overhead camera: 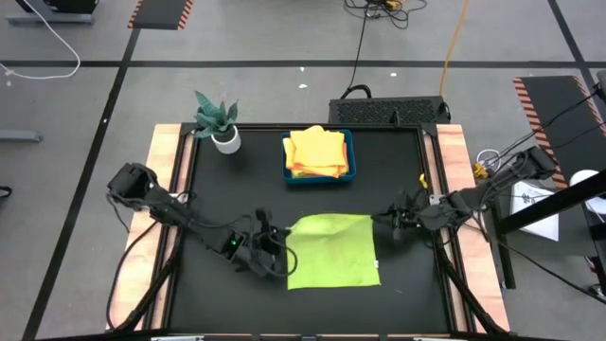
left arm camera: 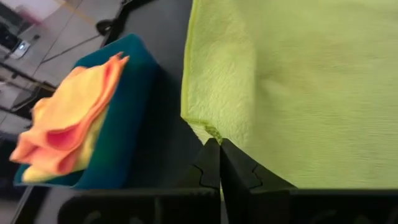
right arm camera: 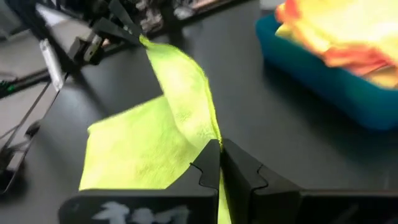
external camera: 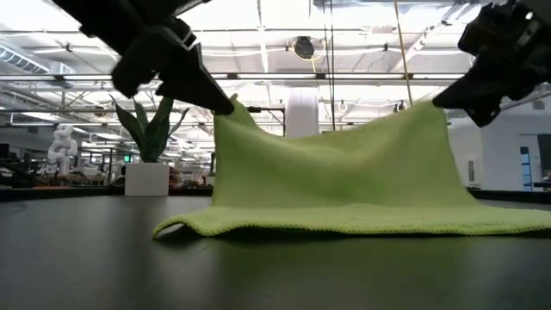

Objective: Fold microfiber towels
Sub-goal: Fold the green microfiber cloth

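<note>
Nearest the low camera, the front edge of the lime green towel (external camera: 344,222) lies flat on the black table (overhead camera: 227,189), while its rear edge is lifted clear of the surface. At the two raised corners, the left gripper (left arm camera: 219,146) is pinched closed on one and the right gripper (right arm camera: 220,148) is clamped on the other, with the cloth sagging between them. Farther back, folded yellow and orange towels (overhead camera: 316,152) sit stacked in the blue tray (overhead camera: 351,156), with a potted plant (overhead camera: 219,121) beside it.
</note>
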